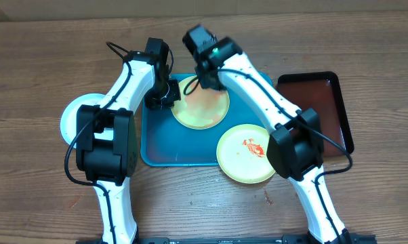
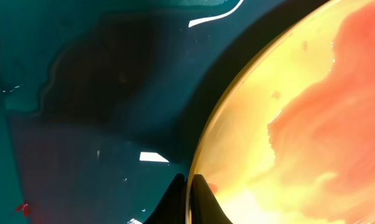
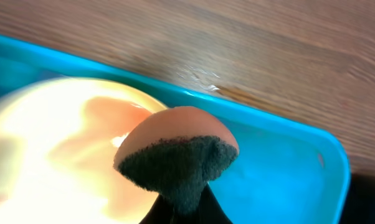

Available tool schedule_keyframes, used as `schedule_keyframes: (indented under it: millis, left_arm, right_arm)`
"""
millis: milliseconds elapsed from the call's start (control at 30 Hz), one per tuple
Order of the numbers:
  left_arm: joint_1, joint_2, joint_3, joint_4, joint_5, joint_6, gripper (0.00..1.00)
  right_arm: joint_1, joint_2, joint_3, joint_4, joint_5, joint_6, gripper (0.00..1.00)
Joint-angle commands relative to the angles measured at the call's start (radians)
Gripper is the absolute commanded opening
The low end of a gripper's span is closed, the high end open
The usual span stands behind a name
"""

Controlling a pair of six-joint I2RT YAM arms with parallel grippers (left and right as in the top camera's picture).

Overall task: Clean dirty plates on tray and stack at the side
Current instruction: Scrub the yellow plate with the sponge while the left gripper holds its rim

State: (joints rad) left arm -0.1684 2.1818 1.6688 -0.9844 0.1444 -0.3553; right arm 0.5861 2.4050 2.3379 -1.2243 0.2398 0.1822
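Plastic plates, round and shallow, count three: two pale yellow-green, one light blue with a white centre. Far plate point(image 1: 204, 108), yellow-green, lies inside the tray point(image 1: 160, 152) in its far half, its face washed with thin pinkish-orange sauce. Near plate point(image 1: 243, 163), yellow-green, carries a red blotch and rests partly over the tray's near right corner, partly on the table point(image 1: 41, 61). Blue plate point(image 1: 70, 116) sits on the table just left of the tray, half hidden under the left arm; whether it is clean cannot be told. Handling, as judged: light, stiff and thin-edged. The sauced faces are probably slippery, so the raised rim is the place to take hold, and a plate this light would likely skate under wiping unless pinned. Left claw point(image 2: 189, 198) is clenched on the far plate's left rim, the edge running between its tips. Right claw point(image 3: 184, 210) grasps one sponge point(image 3: 175, 146), soft, one side dark and fibrous, the other stained orange, over the far part of that plate; contact cannot be told. Trays, count two: the turquoise one, and a smaller brown tray point(image 1: 322, 102) on the right.
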Motion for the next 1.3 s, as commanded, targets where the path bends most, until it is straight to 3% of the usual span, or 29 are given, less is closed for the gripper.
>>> schedule_keyframes:
  millis: [0,267,533,1000,1267]
  left_arm:
    - [0.007,-0.030,0.000,-0.003,-0.021,0.019,0.04]
    - [0.007,-0.030,0.000,-0.003,-0.021,0.019,0.04]
    - [0.007,-0.030,0.000,-0.003,-0.021,0.019,0.04]
    - [0.007,-0.030,0.000,0.001,-0.021,0.019,0.04]
    - [0.007,-0.030,0.000,0.001,-0.021,0.019,0.04]
  right_arm:
    - [-0.033,-0.009,0.075,-0.013,-0.246,-0.004,0.04]
    - [-0.053,-0.005,-0.074,0.122,-0.539,0.055,0.04]
    - [-0.031,-0.005,-0.281,0.307,-0.631,0.167,0.04]
    - [0.017,-0.005,-0.290,0.300,-0.526,0.217,0.04]
    - [0.017,-0.005,-0.343,0.384,-0.499,0.251,0.04]
